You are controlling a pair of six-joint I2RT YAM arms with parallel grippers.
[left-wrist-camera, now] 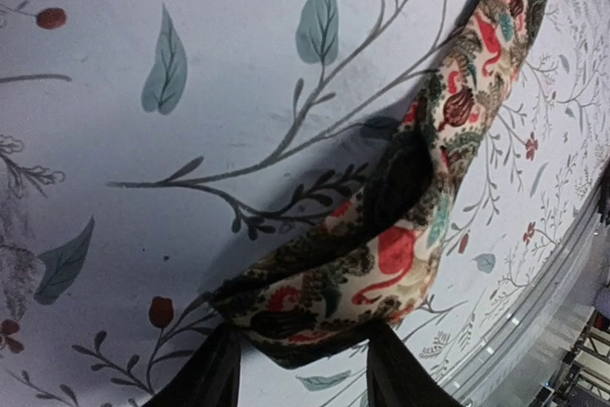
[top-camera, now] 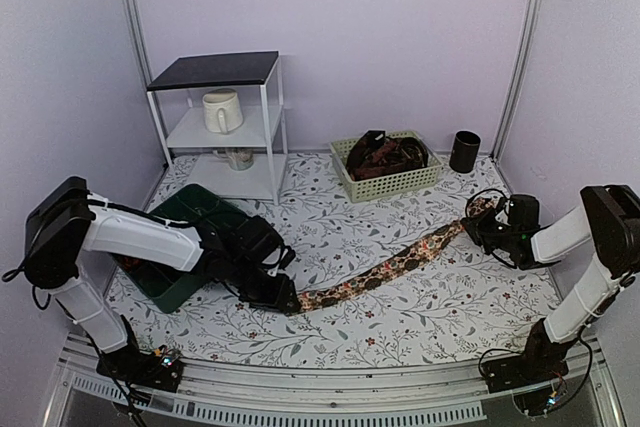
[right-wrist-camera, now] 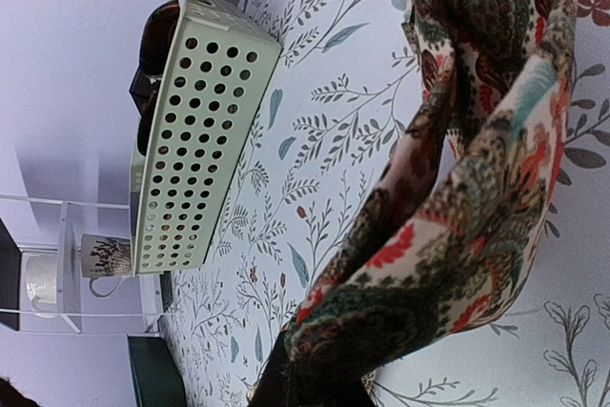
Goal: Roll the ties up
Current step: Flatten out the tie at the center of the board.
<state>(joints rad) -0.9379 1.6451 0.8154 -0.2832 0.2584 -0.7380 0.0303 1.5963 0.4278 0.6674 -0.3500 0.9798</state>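
Top external view first: what do your two end effectors have?

One long cream fabric necktie (top-camera: 385, 267) patterned in red and dark green paisley, stretched across the flower-printed table (top-camera: 400, 332) between them. My left end effector (top-camera: 283, 293) is closing on one end low at the table, just right of the dark green plastic bin (top-camera: 200, 209). My right end effector (top-camera: 482, 228) has the other end, raised a little off the table at the right.

How far closed are they?

On the left wrist view, the two dark fingers (left-wrist-camera: 221, 374) of my left end effector (left-wrist-camera: 303, 350) stand either side of the necktie (left-wrist-camera: 448, 111). They are still closing onto its end, which is folded over into a small loop there. On the right wrist view, little of my right end effector (right-wrist-camera: 295, 383) shows, only a dark finger at the bottom edge. The necktie (right-wrist-camera: 477, 188) rises out of it, bunched and twisted. It is clamped on the fabric, though I cannot tell how wide the gap is.

And around the necktie?

Behind its middle stands a pale green perforated plastic basket (top-camera: 392, 183) holding a heap of dark brown ties (top-camera: 385, 154). A black cylindrical cup (top-camera: 464, 151) is just right of the basket. At the back left, a white shelf unit with a dark top (top-camera: 215, 69) carries a cream mug (top-camera: 222, 110).
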